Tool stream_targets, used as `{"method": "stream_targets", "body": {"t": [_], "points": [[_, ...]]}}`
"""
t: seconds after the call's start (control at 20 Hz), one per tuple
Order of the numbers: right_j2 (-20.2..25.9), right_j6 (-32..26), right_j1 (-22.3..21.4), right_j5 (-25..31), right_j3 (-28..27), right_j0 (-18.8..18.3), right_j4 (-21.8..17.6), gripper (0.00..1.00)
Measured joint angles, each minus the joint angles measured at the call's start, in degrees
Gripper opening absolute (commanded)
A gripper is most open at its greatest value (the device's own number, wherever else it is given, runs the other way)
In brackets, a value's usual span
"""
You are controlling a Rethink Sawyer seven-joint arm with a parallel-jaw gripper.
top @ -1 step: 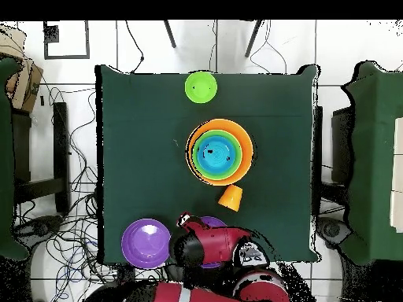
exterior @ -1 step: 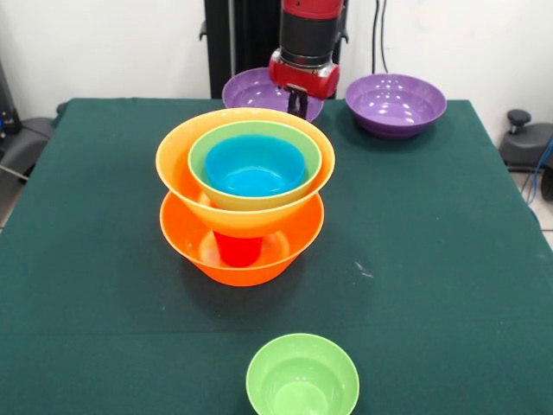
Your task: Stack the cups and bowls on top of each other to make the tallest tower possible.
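Hanging from the red and black arm (exterior @ -1 step: 309, 39), the gripper (exterior @ -1 step: 297, 103) is seen over the nearer-centre purple bowl (exterior @ -1 step: 251, 90) at the table's far side; only its dark tips show below the red wrist, and whether they are spread or closed cannot be told, nor is anything seen held between them. In the overhead view the arm covers most of that bowl, while the second purple bowl (top @ -1 step: 145, 242) lies clear beside it. The tower (exterior @ -1 step: 245, 194) is shown near the middle of the green table (exterior @ -1 step: 432, 259): a large orange bowl (exterior @ -1 step: 242, 251) forms the base, a red cup (exterior @ -1 step: 237, 249) stands inside it, a second large orange bowl (exterior @ -1 step: 177, 164) is carried above, and a green bowl (exterior @ -1 step: 200, 151) with a blue bowl (exterior @ -1 step: 253, 166) is nested within. An orange cup (top @ -1 step: 231, 197) is seen just beside the tower in the overhead view. A small green bowl (exterior @ -1 step: 302, 377) sits alone near the table's front edge.
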Motion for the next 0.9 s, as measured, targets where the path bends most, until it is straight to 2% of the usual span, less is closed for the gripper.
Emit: {"method": "stream_targets", "body": {"t": [0.15, 0.2, 0.9], "points": [[0.00, 0.00, -0.58, -0.01, 1.24, 0.10, 0.38, 0.00], [0.00, 0.00, -0.77, 0.00, 1.84, 0.20, 0.49, 1.00], [-0.71, 0.01, 0.62, -1.74, 3.30, 1.83, 0.67, 1.00]]}}
